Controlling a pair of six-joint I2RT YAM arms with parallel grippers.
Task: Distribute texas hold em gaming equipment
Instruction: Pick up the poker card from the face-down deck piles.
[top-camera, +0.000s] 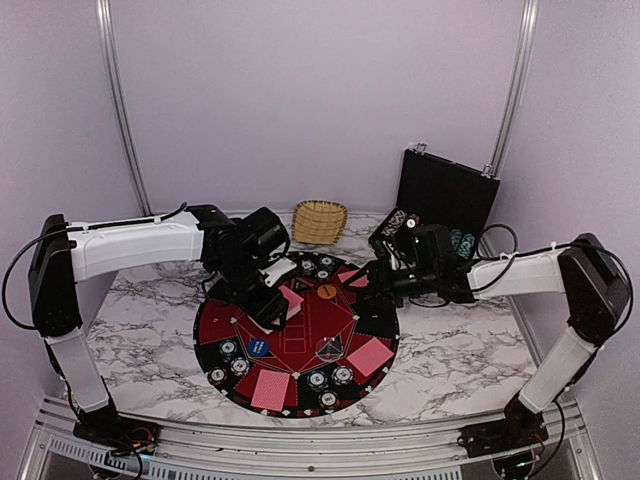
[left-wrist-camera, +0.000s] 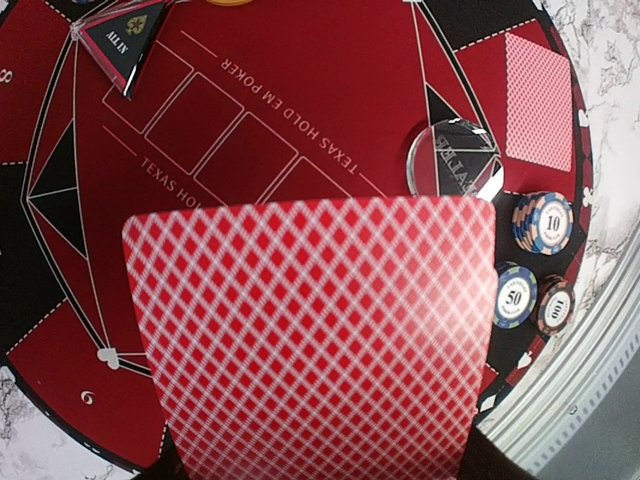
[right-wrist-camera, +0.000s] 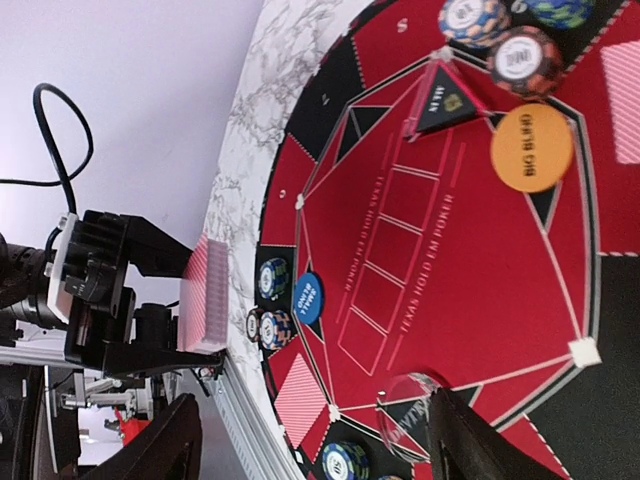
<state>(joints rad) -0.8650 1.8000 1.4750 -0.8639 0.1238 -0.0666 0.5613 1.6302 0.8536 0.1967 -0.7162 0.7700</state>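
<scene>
My left gripper (top-camera: 272, 303) is shut on a deck of red-backed playing cards (left-wrist-camera: 310, 340), which fills the lower part of the left wrist view and hides the fingers. In the right wrist view the deck (right-wrist-camera: 205, 295) hangs off the mat's edge. My right gripper (right-wrist-camera: 310, 450) is open over the mat's right side with nothing between its fingers (right-wrist-camera: 470, 440). On the mat lie single cards (top-camera: 270, 388), chip stacks (left-wrist-camera: 545, 222), a blue button (right-wrist-camera: 308, 298), an orange button (right-wrist-camera: 532, 147) and a clear dealer disc (left-wrist-camera: 455, 160).
The round black-and-red mat (top-camera: 300, 330) lies mid-table on marble. A wicker basket (top-camera: 320, 220) stands behind it, and an open black case (top-camera: 445, 190) with more chips at the back right. A black-and-red triangular all-in marker (right-wrist-camera: 445, 100) stands on the mat.
</scene>
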